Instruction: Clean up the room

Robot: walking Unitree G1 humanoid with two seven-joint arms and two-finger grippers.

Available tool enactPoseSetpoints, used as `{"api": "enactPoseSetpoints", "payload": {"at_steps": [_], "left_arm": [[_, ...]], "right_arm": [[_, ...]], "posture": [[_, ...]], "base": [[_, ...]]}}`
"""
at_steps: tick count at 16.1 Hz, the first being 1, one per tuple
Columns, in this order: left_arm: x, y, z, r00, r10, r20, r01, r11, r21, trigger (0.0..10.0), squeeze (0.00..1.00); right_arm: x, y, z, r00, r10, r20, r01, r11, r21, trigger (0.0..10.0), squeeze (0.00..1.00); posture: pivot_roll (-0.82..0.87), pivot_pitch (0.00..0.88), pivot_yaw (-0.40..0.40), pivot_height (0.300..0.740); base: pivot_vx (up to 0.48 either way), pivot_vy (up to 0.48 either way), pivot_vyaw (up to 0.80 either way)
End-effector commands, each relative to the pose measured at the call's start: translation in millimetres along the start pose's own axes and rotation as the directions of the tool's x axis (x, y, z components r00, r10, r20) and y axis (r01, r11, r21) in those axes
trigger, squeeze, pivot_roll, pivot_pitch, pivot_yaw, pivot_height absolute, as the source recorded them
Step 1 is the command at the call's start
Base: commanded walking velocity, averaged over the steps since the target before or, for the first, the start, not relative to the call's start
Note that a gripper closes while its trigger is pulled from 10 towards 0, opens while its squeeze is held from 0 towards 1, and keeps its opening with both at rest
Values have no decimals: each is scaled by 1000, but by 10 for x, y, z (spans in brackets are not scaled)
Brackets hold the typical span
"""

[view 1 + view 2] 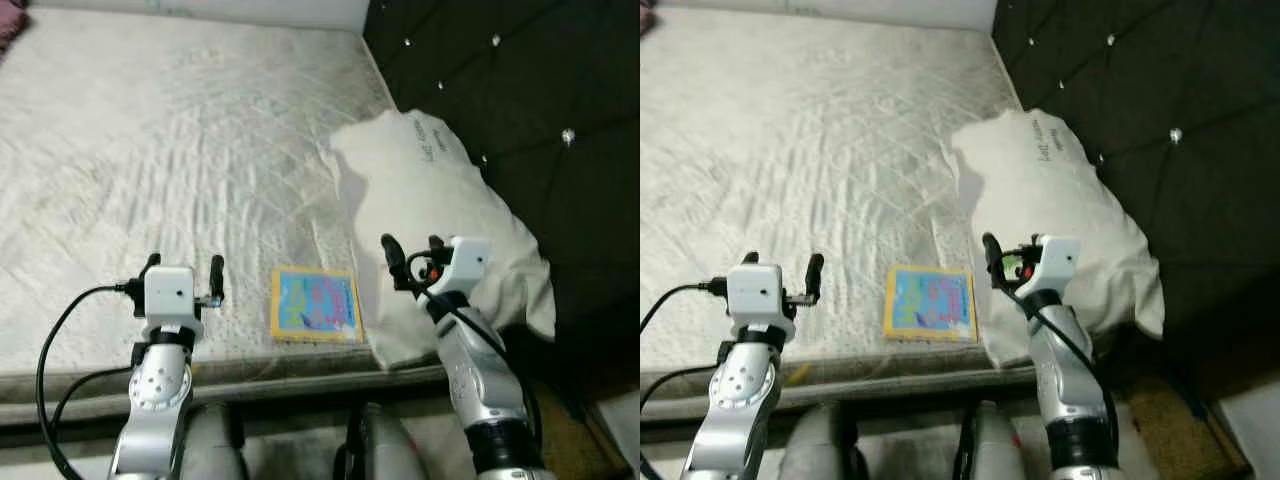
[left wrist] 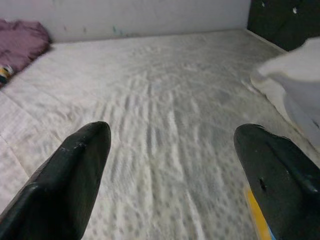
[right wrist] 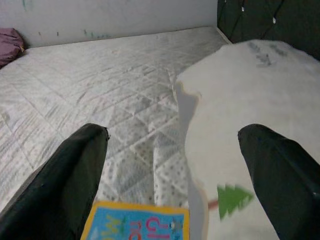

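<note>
Right now you have both arms raised over the near edge of the mattress (image 1: 180, 150), and neither is holding anything. Your left gripper (image 1: 182, 272) hovers with its fingers (image 2: 75, 165) spread wide above bare quilted fabric, just to the left of the picture book (image 1: 315, 305). Your right gripper (image 1: 410, 250) is likewise spread and empty, poised over the near flank of the white pillow (image 1: 450, 210), with the book just beside and below it.

That book, yellow-bordered with a blue cover, lies flat close to the mattress edge between your two grippers, its right side touching or nearly touching the pillow; I cannot tell whether the pillow overlaps it. Lying flat, it offers no raised edge, so you would probably need to slide a finger under the side or nudge it past the mattress edge.

Further out, the pillow slumps against the dark tufted headboard (image 1: 520, 90), tilted and hanging partly off the side, which looks like clutter rather than a made bed. At the far corner a purple cloth (image 2: 20, 42) sits bunched against the wall, likely another item for you to tidy.
</note>
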State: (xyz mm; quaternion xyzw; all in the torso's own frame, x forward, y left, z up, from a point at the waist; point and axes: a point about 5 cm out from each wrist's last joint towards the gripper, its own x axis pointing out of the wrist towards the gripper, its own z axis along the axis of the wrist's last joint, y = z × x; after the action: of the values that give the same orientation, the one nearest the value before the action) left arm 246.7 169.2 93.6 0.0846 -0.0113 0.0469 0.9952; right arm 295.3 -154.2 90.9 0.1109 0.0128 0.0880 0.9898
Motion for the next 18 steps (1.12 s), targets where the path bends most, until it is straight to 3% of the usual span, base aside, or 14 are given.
{"api": "enactPoseSetpoints", "payload": {"at_steps": [1, 6, 9, 18], "left_arm": [[3, -3, 3, 1000, 5, -2, -5, 1000, 1, 10000, 0], [-2, -40, 23, 999, -33, -5, 33, 999, -43, 10000, 0], [23, -49, 18, 999, -42, -14, 41, 997, -60, 10000, 0], [49, -83, 39, 999, -49, -20, 47, 994, -97, 10000, 0]], "right_arm": [[-41, -88, 49, 999, -36, 25, 37, 999, -21, 10000, 0], [-188, -168, 7, 997, -73, 13, 73, 996, -46, 10000, 0], [-177, -150, -25, 997, -76, -11, 75, 995, -61, 10000, 0], [-180, -149, -18, 997, -80, -17, 78, 994, -72, 10000, 0]], "posture": [[56, 34, -86, 735], [41, 61, -89, 740], [34, 88, -96, 740], [28, 92, -99, 740]], "base": [[0, 0, 0], [0, 0, 0], [0, 0, 0], [0, 446, 0]]}}
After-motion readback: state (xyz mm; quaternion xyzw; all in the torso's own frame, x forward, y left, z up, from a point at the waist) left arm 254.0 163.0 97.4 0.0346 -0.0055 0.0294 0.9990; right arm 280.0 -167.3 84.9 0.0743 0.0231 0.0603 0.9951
